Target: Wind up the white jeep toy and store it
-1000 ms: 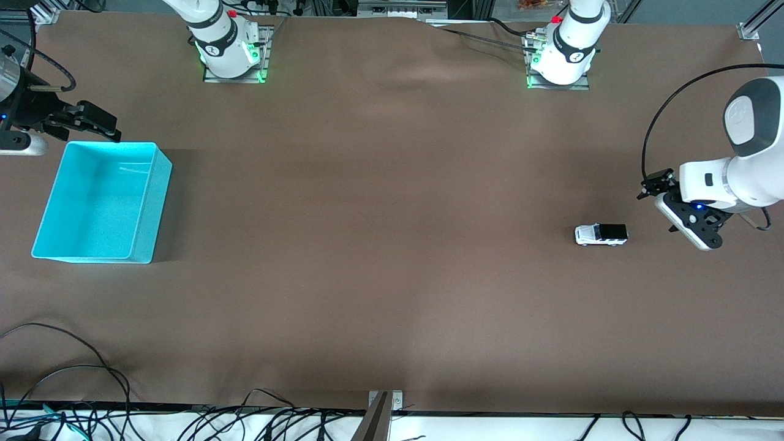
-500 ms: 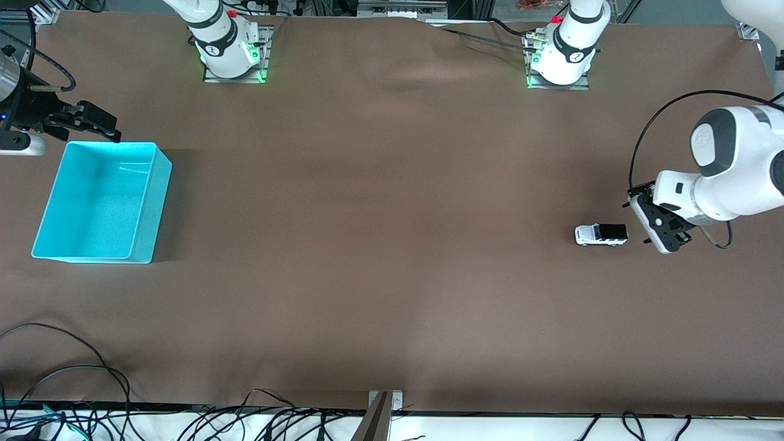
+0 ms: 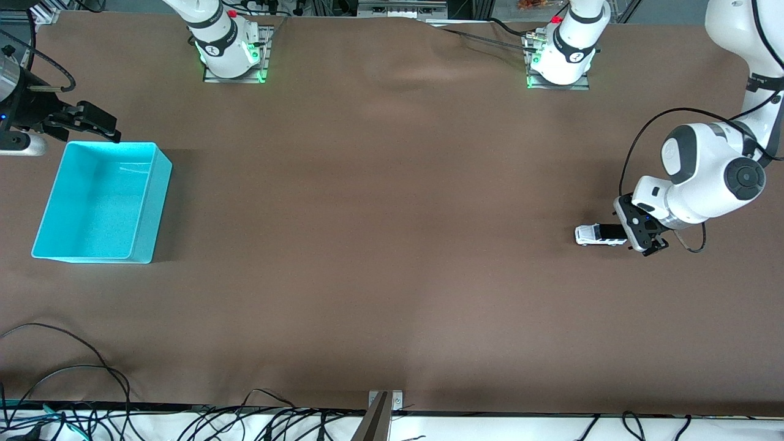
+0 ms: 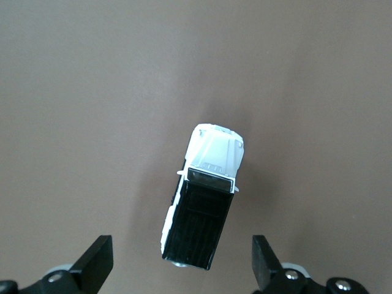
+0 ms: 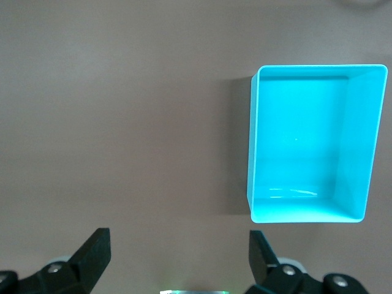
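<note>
The white jeep toy [image 3: 599,234] stands on the brown table toward the left arm's end, black roof up. My left gripper [image 3: 637,234] hangs over its rear end. In the left wrist view the white jeep toy [image 4: 208,196] lies lengthwise, and the left gripper [image 4: 180,252] is open, its fingers well apart on either side of the black rear and touching nothing. The turquoise bin [image 3: 98,202] sits empty at the right arm's end. My right gripper [image 3: 104,127] waits open above the bin's edge nearest the robot bases, holding nothing. The right wrist view shows the right gripper [image 5: 177,242] and the bin [image 5: 306,141].
Both arm bases [image 3: 229,52] [image 3: 560,58] stand along the table's robot edge. Loose cables [image 3: 92,392] and a metal bracket [image 3: 383,404] lie at the edge nearest the front camera. Brown cloth covers the wide stretch between bin and jeep.
The left arm has swung in from the table's end toward the jeep, bringing its open gripper over the toy's rear. The jeep, the bin and the right arm have not moved.
</note>
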Motion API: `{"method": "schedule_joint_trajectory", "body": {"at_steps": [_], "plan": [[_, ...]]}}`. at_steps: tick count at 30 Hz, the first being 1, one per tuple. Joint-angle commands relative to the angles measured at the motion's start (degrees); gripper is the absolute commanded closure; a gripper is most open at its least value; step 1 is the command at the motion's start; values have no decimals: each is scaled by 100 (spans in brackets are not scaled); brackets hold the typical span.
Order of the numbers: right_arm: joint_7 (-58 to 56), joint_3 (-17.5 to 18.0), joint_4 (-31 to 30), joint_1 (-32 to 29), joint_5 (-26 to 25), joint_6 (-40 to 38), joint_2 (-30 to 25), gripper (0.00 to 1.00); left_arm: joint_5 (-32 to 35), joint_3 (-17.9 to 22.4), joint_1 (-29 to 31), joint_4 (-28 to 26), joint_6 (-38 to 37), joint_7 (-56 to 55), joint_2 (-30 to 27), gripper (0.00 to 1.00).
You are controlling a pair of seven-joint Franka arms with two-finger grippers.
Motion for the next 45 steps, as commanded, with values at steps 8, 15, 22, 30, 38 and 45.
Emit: {"method": "schedule_joint_trajectory", "body": {"at_steps": [8, 15, 22, 30, 38, 45], "plan": [[-70, -4, 119, -2, 27, -31, 42, 0, 681, -43, 52, -123, 412, 295, 249, 0], [-70, -4, 119, -2, 27, 4, 50, 0, 699, -43, 52, -158, 799, 690, 451, 0], [-70, -4, 119, -2, 27, 13, 42, 0, 707, -43, 52, -263, 949, 699, 548, 0], [-70, -4, 119, -2, 27, 13, 50, 0, 707, -43, 61, -386, 993, 726, 566, 0], [-70, -4, 119, -2, 27, 31, 50, 0, 707, -43, 52, -369, 993, 1174, 539, 29], [-70, -4, 119, -2, 27, 40, 50, 0, 699, -43, 70, -369, 993, 1271, 548, 79]]}}
